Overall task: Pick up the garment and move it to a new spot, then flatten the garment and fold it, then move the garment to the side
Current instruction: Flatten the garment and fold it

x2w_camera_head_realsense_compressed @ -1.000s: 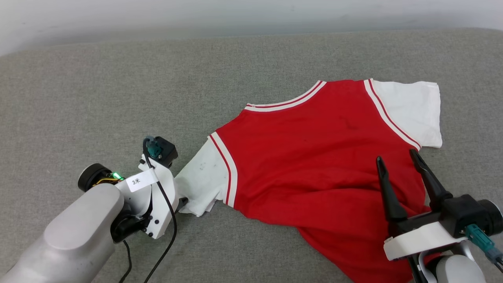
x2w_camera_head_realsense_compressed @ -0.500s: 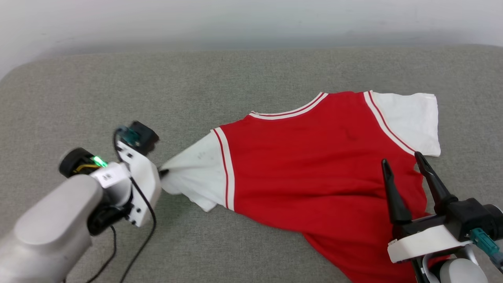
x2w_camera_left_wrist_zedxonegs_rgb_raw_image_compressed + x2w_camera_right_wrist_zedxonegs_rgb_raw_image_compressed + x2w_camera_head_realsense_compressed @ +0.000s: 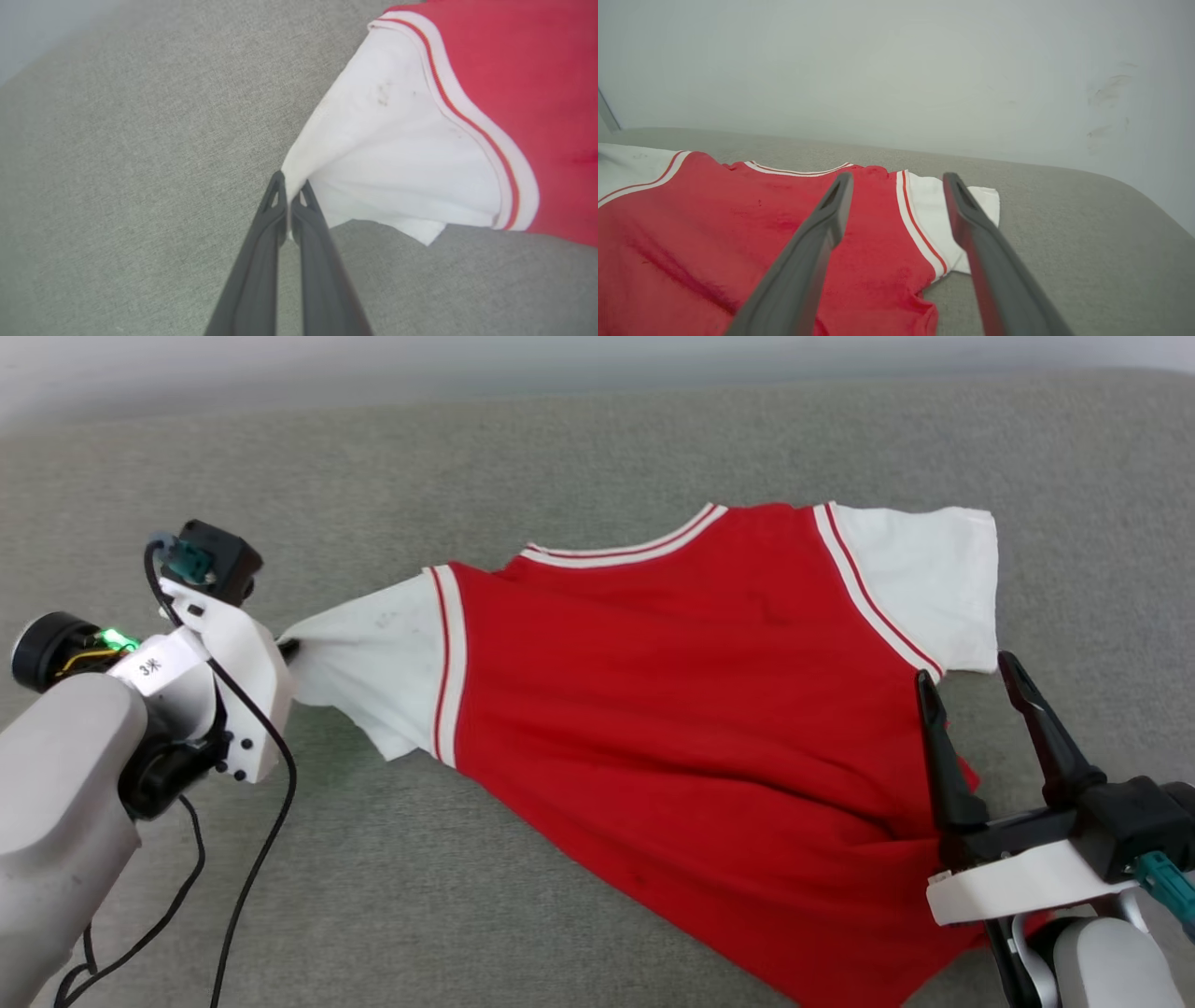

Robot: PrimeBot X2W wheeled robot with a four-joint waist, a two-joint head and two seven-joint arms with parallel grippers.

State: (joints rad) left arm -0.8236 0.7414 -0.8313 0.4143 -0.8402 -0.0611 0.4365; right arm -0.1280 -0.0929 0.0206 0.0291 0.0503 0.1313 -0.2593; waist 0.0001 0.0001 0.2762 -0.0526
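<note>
The garment [image 3: 691,728], a red jersey with white sleeves and red-white striped trim, lies spread on the grey cushion, plain side up. My left gripper [image 3: 285,649] is shut on the edge of its left white sleeve [image 3: 373,653], which is pulled taut toward the left. The left wrist view shows both fingers pinching the sleeve's corner [image 3: 290,186]. My right gripper [image 3: 971,672] stands open at the lower right, hovering over the garment's right side below the other white sleeve [image 3: 924,579]. In the right wrist view its fingers [image 3: 831,210] straddle the striped seam, nothing between them.
A grey fabric cushion [image 3: 579,448] carries everything, with a pale wall [image 3: 896,70] behind its far edge. A black cable [image 3: 252,859] hangs from my left wrist.
My left gripper has closed on the white sleeve and dragged it left and away, stretching the garment. The head camera has shifted. The right gripper stays open.
</note>
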